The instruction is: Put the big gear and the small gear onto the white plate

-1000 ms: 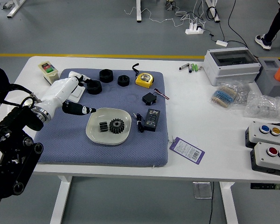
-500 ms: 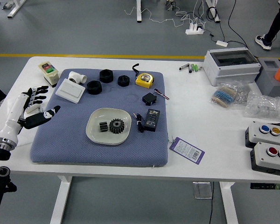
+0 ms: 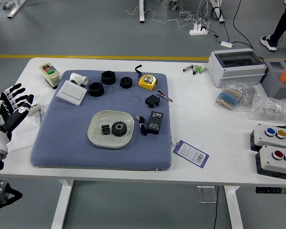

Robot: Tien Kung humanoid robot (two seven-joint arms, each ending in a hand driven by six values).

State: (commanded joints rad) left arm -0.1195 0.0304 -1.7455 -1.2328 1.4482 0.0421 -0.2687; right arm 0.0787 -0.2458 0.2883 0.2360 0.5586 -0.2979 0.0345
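Purple tag (image 3: 191, 153) w/ barcode (image 3: 199, 158), txt (image 3: 186, 150) illeg.

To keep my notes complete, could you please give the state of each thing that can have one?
White plate: right side up, holding both gears
Big gear: flat on the plate
Small gear: on the plate, beside the big gear
Left robot hand: open, empty
Windowed box: closed
Black cord: bundled
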